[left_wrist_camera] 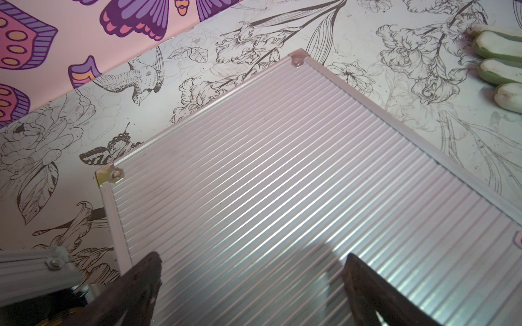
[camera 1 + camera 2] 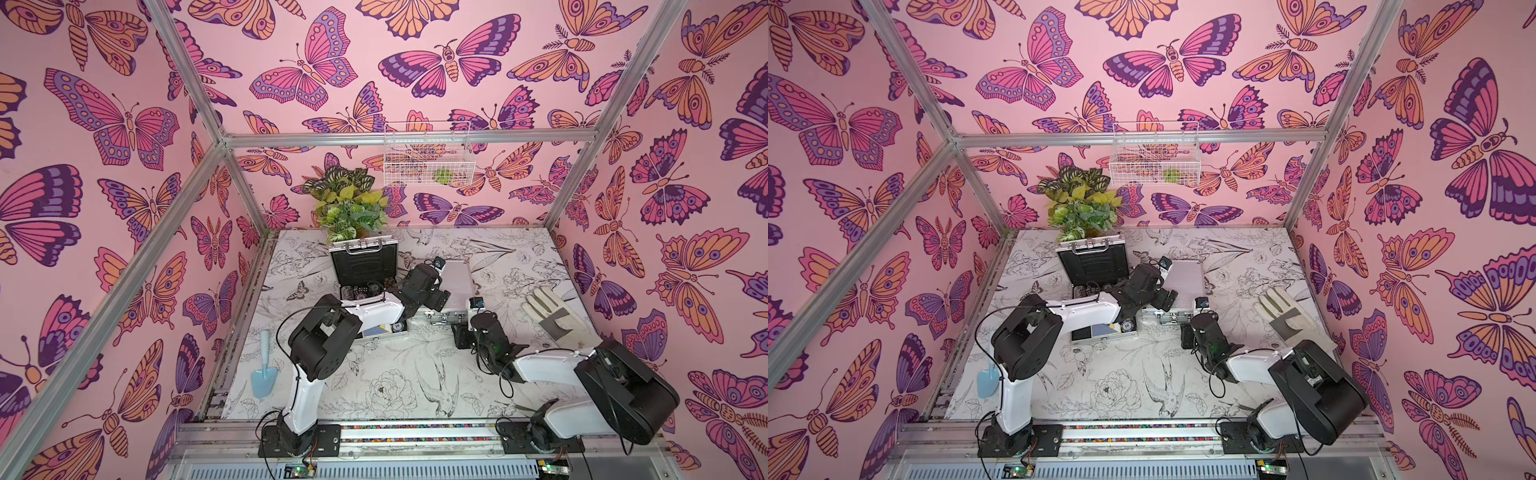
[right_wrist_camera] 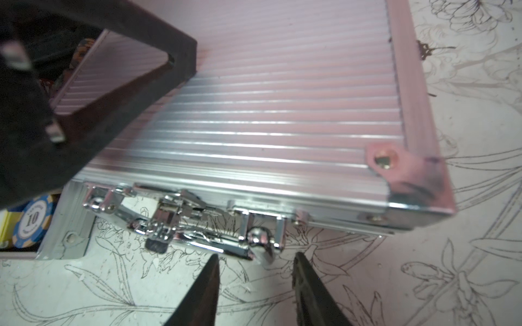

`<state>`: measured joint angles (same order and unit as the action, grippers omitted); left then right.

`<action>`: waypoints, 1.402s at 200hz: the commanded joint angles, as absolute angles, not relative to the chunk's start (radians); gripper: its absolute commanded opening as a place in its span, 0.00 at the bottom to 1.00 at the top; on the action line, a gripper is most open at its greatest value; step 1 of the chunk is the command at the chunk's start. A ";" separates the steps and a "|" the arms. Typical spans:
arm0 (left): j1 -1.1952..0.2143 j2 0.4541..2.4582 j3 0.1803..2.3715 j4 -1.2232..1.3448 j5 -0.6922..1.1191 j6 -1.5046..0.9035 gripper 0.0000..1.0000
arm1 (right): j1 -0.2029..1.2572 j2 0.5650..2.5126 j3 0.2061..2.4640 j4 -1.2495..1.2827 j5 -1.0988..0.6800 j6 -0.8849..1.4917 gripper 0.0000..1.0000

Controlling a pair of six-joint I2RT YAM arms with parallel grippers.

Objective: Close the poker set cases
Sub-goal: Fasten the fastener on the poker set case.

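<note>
R gripper [image 3: 255, 256] part-open, empty, nr closed case [image 3: 268, 98]; L gripper [image 1: 252, 255] wide above it.

Both arms same build: left arm [image 2: 374, 309] & right arm [image 2: 544, 365] have glossy white link shells w/ bulky rounded black joint housings. Thin black cables [image 2: 286, 328] loop loose off elbows & bases. Each stands on a flat black base plate [image 2: 328, 436]. Small white/black wrist cam [image 2: 477, 305] w/ bluish lens per arm. Green LED [image 2: 496, 344] on right forearm. Right gripper [image 3: 255, 255] fingers [image 3: 203, 293] matte black, tapering to wedge tips; left gripper [image 1: 251, 256] same, w/ triangular cut-outs
</note>
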<state>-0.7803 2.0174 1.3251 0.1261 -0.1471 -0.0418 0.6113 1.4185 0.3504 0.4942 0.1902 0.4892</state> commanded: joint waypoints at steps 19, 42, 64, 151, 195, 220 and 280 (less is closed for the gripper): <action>-0.784 2.059 1.286 -0.023 -0.122 -0.095 1.00 | 0.618 1.308 0.371 0.367 0.214 0.418 0.56; -0.784 2.067 1.282 -0.043 -0.108 -0.126 1.00 | 0.618 1.218 0.407 0.254 0.205 0.349 0.57; -0.783 2.073 1.276 -0.046 -0.104 -0.146 1.00 | 0.618 1.139 0.427 0.187 0.250 0.321 0.60; -0.764 2.067 1.269 -0.044 -0.080 -0.176 1.00 | 0.541 1.330 0.692 -0.063 0.351 0.318 0.62; -0.752 2.062 1.253 -0.044 -0.072 -0.192 1.00 | 0.522 1.468 0.739 -0.138 0.342 0.333 0.62; -0.749 2.061 1.244 -0.044 -0.078 -0.198 1.00 | 0.514 1.538 0.758 -0.191 0.334 0.334 0.62; -0.742 2.016 1.221 -0.037 -0.088 -0.223 1.00 | 0.512 1.636 0.798 -0.224 0.301 0.317 0.62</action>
<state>-0.7609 2.0037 1.2881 0.1360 -0.1013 -0.1661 0.5182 1.5581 0.8303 -0.0322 0.3321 0.3367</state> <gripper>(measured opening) 0.995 0.618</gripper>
